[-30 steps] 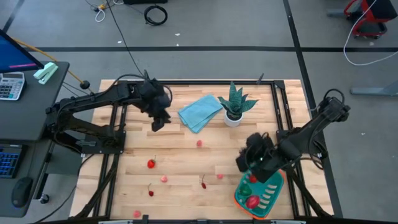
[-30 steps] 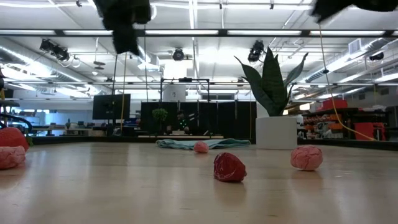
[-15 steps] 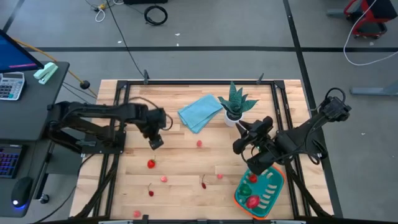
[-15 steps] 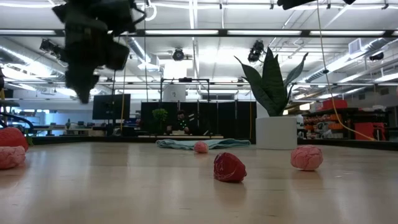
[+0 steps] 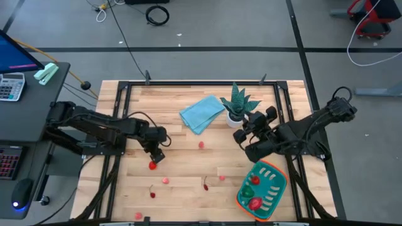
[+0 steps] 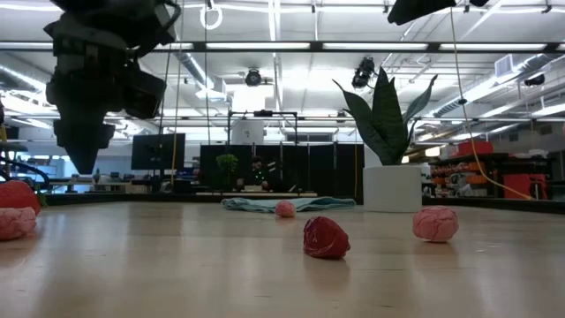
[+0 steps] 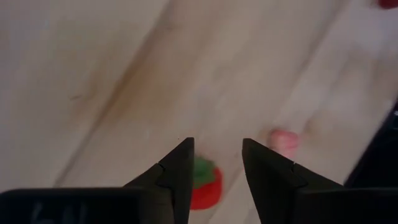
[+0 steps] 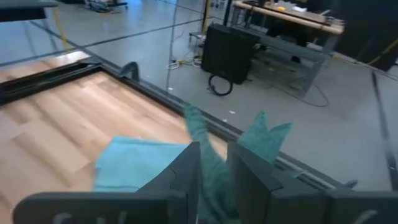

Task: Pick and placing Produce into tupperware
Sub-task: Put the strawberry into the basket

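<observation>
My left gripper (image 5: 157,156) (image 7: 216,143) hangs open just above the table, its fingers pointing down. A red toy strawberry with a green cap (image 5: 152,165) (image 7: 207,184) lies right below it, partly hidden by one finger. A pink piece (image 7: 283,140) lies nearby. My right gripper (image 5: 242,134) (image 8: 212,146) is lifted beside the potted plant, with a narrow gap between its fingers. The teal tupperware (image 5: 274,188) sits by the near right corner and holds red pieces (image 5: 254,203) and a green one (image 5: 248,191). More red and pink bits (image 5: 201,144) (image 5: 205,184) (image 6: 326,237) lie loose on the wood.
A light blue folded cloth (image 5: 202,112) and the spiky potted plant (image 5: 237,107) (image 6: 388,172) stand near the far edge. A black frame (image 5: 120,125) runs along the table's sides. Bare wood lies between the scattered bits at mid-table.
My left gripper has swung from beside the cloth toward the near edge and come down over the red strawberry. My right gripper has risen from over the tupperware and moved toward the far edge, up beside the plant, tipping toward level.
</observation>
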